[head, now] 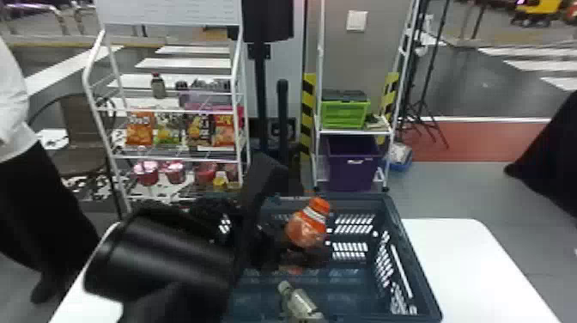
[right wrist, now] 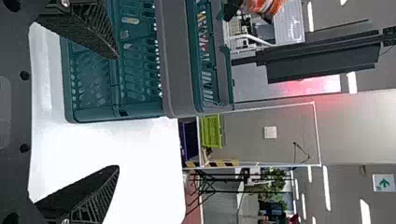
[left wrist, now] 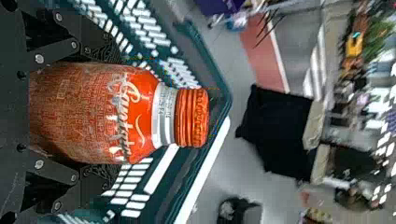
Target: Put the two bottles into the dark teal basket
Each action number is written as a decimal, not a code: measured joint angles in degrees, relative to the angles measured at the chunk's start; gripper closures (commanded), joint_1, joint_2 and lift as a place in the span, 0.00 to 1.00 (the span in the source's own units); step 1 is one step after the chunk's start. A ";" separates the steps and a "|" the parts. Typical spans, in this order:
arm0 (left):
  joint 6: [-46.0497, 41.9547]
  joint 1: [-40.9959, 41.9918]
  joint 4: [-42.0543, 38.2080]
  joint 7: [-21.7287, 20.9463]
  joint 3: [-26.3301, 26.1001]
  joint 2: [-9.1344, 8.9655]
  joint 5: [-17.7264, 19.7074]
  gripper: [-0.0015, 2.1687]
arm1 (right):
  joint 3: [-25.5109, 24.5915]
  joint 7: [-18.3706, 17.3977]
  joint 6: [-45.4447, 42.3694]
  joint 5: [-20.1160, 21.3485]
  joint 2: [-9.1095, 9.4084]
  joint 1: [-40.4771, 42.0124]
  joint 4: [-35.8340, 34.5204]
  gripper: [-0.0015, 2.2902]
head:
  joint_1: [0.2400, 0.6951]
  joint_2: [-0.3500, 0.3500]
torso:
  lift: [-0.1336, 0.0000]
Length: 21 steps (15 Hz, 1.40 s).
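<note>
Orange plastic bottle with orange cap (head: 307,227): held over the basket, cap up and leaning a bit.
Left gripper (head: 300,251): jaws squeezed on the sides of the orange bottle.
Pale, see-through bottle (head: 300,300): down in the basket, lying on a slant, near the robot's side.
Dark teal plastic basket with holes in its walls (head: 414,257): sitting on the table, under the orange bottle.
Right gripper (right wrist: 116,113): near the basket, jaws wide apart, gripping nothing.
White table (head: 463,257): holding up the basket.
</note>
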 measured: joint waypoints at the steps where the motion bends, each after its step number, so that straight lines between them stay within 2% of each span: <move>1: -0.10 -1.46 3.53 -1.82 -1.33 0.00 -0.91 0.99 | -0.05 0.00 -0.35 0.02 0.15 0.07 0.01 0.02 | 0.57 0.50 | 1.00; 4: -2.58 -5.94 14.99 -3.08 -4.26 0.00 -2.75 0.99 | -0.12 0.00 -1.15 0.04 0.41 0.32 0.25 0.02 | 0.57 0.50 | 1.00; 7: -9.19 -10.15 25.92 -3.82 -5.61 0.00 -5.46 0.98 | -0.06 0.09 -1.84 0.15 0.82 0.51 0.67 0.02 | 0.57 0.50 | 1.00; 8: -10.42 -11.05 28.25 -3.83 -5.84 0.00 -6.35 0.80 | -0.05 0.09 -2.08 0.18 0.89 0.59 0.74 0.02 | 0.57 0.50 | 1.00; 9: -10.95 -11.43 29.29 -3.40 -6.02 0.00 -6.97 0.37 | -0.04 0.09 -2.27 0.19 0.94 0.64 0.78 0.02 | 0.57 0.50 | 1.00; 10: -11.19 -11.48 29.55 -2.76 -5.98 0.00 -7.39 0.05 | -0.04 0.09 -2.42 0.20 0.96 0.69 0.83 0.02 | 0.57 0.50 | 1.00; 11: -11.21 -11.30 29.21 -2.41 -5.74 0.00 -7.55 0.00 | -0.04 0.09 -2.48 0.19 0.98 0.72 0.85 0.02 | 0.57 0.50 | 1.00; 14: -11.12 -10.40 26.93 -1.53 -4.37 0.00 -7.69 0.00 | -0.04 0.09 -2.66 0.19 0.98 0.77 0.82 0.02 | 0.57 0.50 | 1.00; 16: -10.95 -9.30 23.15 -0.49 -1.18 0.00 -6.98 0.01 | -0.04 0.15 -3.07 0.19 0.98 0.99 0.66 0.02 | 0.57 0.50 | 1.00; 19: -7.73 -5.44 10.31 3.26 5.98 0.00 -2.37 0.01 | -0.08 0.18 -3.63 0.22 0.97 1.68 -0.30 0.02 | 0.57 0.50 | 1.00; 21: -1.20 -2.05 -1.04 7.41 11.35 0.00 2.81 0.01 | -0.25 0.34 -4.49 0.35 0.90 2.24 -1.29 0.02 | 0.57 0.50 | 1.00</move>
